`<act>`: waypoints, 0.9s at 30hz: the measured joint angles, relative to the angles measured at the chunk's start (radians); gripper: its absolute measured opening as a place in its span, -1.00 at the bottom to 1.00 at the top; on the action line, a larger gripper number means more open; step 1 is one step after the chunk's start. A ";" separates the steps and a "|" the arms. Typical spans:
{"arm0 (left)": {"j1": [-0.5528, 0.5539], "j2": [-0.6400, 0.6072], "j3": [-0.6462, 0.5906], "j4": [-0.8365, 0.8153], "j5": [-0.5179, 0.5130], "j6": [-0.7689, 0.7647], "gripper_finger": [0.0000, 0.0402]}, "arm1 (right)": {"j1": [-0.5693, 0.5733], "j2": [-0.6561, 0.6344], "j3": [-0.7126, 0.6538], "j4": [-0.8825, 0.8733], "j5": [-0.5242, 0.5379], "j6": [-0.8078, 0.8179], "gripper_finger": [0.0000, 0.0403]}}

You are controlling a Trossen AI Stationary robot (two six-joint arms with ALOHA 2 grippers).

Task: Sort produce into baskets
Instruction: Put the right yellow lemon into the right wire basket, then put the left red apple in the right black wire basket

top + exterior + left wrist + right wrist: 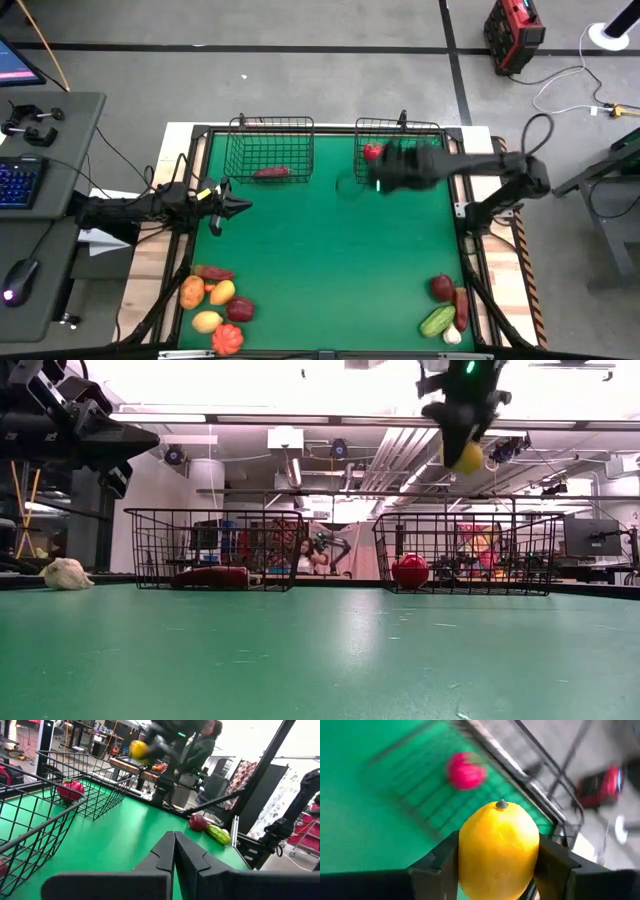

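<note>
1. Far left, the left arm waits over the mat's left side, its gripper (238, 207) clenched tight on nothing, fingers (172, 851) pressed together.
2. Down at the near-left corner sits a heap of produce (215, 305): orange, yellow and red pieces bunched close together on the green mat (330, 260).
3. Moving along the far edge, the left basket (270, 150) holds one long dark red piece (272, 172) lying flat on its floor.
4. Next to it, the right basket (400, 135) has a red fruit (409, 571) resting inside, near its left wall.
5. And here's the action: the right gripper (462, 445) hangs high above the right basket, jaws grasping a lemon (498, 851) from both sides, stem end pointing away from the wrist.
6. From table height the lemon shows well clear of the basket's rim, up in the air, with the red fruit below it.
7. Near-right corner: a second heap (446, 305), with a dark red piece, a green one and a small white one lying just beside each other.
</note>
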 joint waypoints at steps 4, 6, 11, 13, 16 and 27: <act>0.000 0.000 0.000 0.000 0.000 0.000 -1.00 | -0.205 -0.012 -0.040 0.062 -0.097 0.000 0.08; 0.000 0.000 0.000 0.000 0.000 0.000 -1.00 | -0.274 -0.012 -0.063 0.089 -0.141 0.000 0.24; 0.000 0.000 0.000 0.000 0.000 0.000 -1.00 | -0.356 -0.012 -0.083 0.100 -0.153 -0.018 0.49; 0.000 0.000 0.000 0.000 0.000 0.000 -1.00 | -0.361 -0.012 -0.083 0.105 -0.152 -0.019 0.51; 0.000 0.000 0.000 0.000 0.000 0.000 -1.00 | -0.353 -0.014 -0.084 0.134 -0.156 -0.032 0.53; 0.000 0.000 0.000 0.000 0.000 0.000 -1.00 | -0.060 -0.042 -0.084 0.678 -0.491 -0.147 0.53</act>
